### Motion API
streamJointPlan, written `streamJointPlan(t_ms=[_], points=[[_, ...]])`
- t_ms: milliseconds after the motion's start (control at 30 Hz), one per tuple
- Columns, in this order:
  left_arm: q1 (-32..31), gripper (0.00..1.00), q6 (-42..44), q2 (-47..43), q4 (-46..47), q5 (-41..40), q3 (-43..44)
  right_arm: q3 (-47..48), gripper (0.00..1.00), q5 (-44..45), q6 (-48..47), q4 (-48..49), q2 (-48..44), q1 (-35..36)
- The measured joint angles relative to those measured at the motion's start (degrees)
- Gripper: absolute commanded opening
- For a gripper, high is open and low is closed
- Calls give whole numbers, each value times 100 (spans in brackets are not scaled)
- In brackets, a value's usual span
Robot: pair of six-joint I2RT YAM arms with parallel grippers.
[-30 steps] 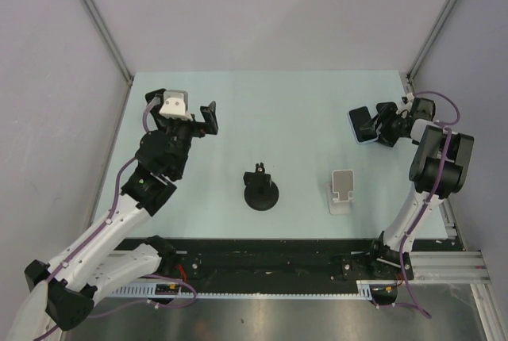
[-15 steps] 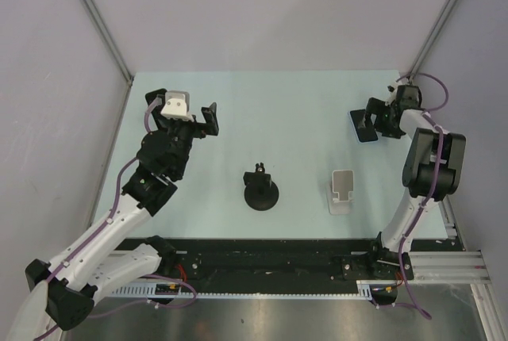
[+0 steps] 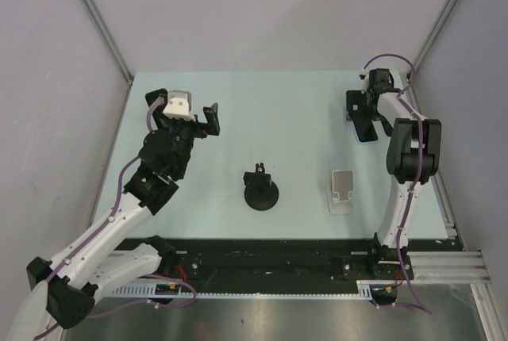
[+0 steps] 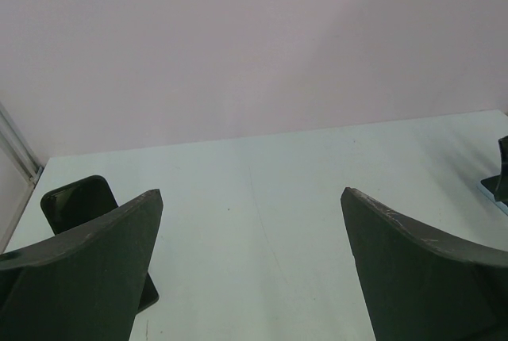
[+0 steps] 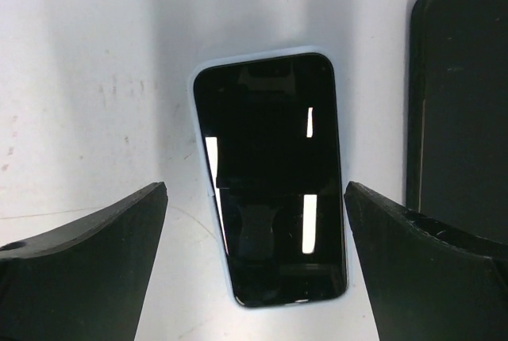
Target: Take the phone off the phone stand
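Starting at the near edge: the silver phone stand (image 3: 343, 190) sits empty on the pale surface (image 3: 278, 111), right of centre. To its left, well apart, is a black round-based mount (image 3: 260, 190), also holding nothing.

Further back on the left side, the left tool (image 4: 252, 194) hangs above the surface with its jaws spread wide and nothing between them. Its own camera shows mostly bare surface and the back wall, with a black slab-like object at the left and a bit of the phone at the right edge.

Way over at the far right is where the action is. The phone (image 5: 270, 159) lies flat on the surface, dark screen up, with a light blue case edge showing around it. It's well away from the stand. The right tool (image 5: 254, 190) hovers right over it, jaws wide, one finger on each side of the phone with a gap of bare surface on the left side only, so it isn't gripping anything. Just beside the phone there's a dark flat slab (image 5: 460, 103) with a rounded corner. I can't tell what it is.
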Motion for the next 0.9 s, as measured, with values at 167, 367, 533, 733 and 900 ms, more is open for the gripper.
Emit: streamJointPlan(t_ms=[167,367,533,733,900], points=[[0,100,0,22,17,2,0,192,100,221,-66,-282,358,28],[2,100,0,63,17,2,0,238,92,345,-133,-402,439,22],[4,100,0,87,20,4,0,247,67,321,-238,-422,461,22],[4,100,0,107,17,9,0,289,56,275,-400,-457,463,-26],[4,100,2,111,17,13,0,334,55,157,-608,-459,496,-83]])
